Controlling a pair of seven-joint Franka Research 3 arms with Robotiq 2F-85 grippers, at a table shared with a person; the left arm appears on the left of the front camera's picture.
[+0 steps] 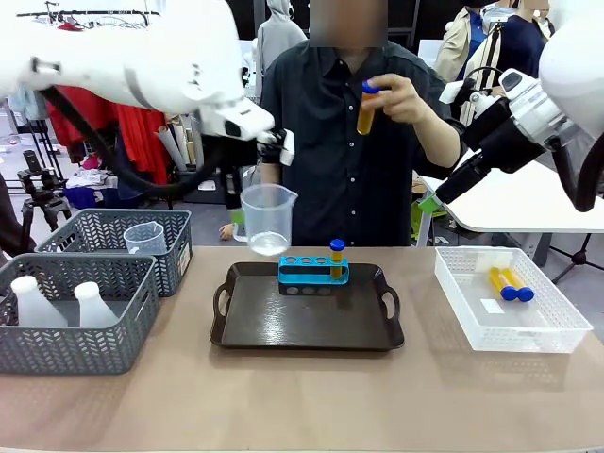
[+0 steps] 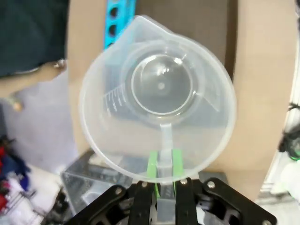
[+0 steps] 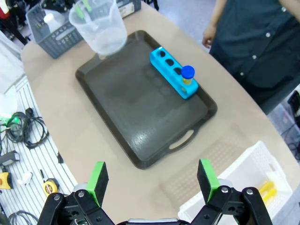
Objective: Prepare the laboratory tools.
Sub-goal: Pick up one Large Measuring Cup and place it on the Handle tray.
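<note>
**Left gripper [image 2: 164, 166] clamped on the beaker handle; one tube racked, most of the kit not yet placed**

Closest to my left wrist camera, the green pads [image 2: 152, 168] are pinched tight on the handle of the clear beaker [image 2: 159, 93]. It looks empty. In the front view it hangs in the air left of centre, above the upper-left corner of the dark tray [image 1: 302, 330] and not touching it.

Right gripper [image 3: 152, 174] is spread wide with nothing between its fingers. It sits high over the right end of the table, looking down on the tray.

What I count as done: the blue rack [image 1: 311, 274] stands at the far side of the tray, with one tube [image 1: 337, 257] upright in its right-end hole. The other three holes are empty.

What I judge is left:
- The person's hand [image 1: 401, 99], top centre of the frame, holds a second tube [image 1: 366, 109] up well clear of the rack.
- Two more tubes [image 1: 510, 283] lie side by side in the white lattice tray [image 1: 566, 330] at right.
- The beaker has yet to be set down.
- Two white flasks [image 1: 57, 304] sit in the grey basket [image 1: 75, 344] at lower left.

By my count, under halfway.
</note>
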